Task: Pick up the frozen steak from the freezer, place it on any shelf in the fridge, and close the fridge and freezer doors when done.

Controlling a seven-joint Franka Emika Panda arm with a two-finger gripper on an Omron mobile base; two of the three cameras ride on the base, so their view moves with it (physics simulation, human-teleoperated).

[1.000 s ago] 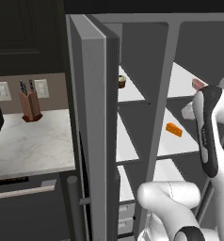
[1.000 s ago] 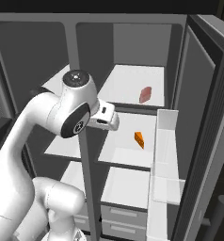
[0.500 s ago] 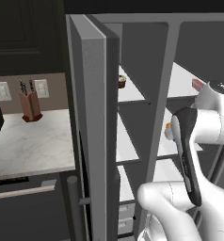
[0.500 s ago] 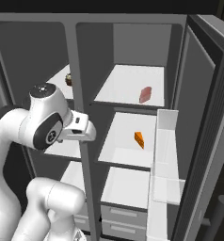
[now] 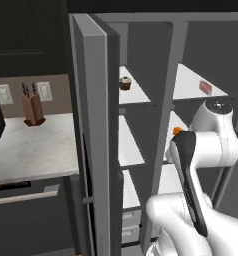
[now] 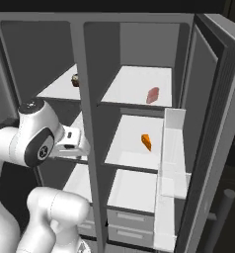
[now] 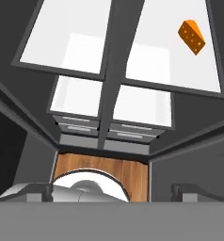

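Observation:
The frozen steak (image 6: 152,95) lies on the top white shelf (image 6: 134,81) of the fridge, apart from my hand; the left base view shows the steak (image 5: 205,86) too. My gripper (image 6: 81,144) hangs in front of the freezer (image 6: 58,89), level with its second shelf and partly in front of the centre divider. In the hand view the gripper (image 7: 109,189) is open and holds nothing. Both doors stand open: the freezer door (image 5: 96,125) at left, the fridge door (image 6: 213,123) at right.
An orange wedge (image 6: 146,142) sits on the fridge's second shelf, and a dark cupcake (image 6: 75,80) on the freezer's top shelf. Clear door bins (image 6: 171,148) jut in at right. Grey drawers (image 6: 134,222) sit below. A knife block (image 5: 32,107) stands on the marble counter.
My arm has swung left, carrying the hand from in front of the fridge shelves across the divider to the freezer side and slightly lower. The steak has stayed on the top shelf.

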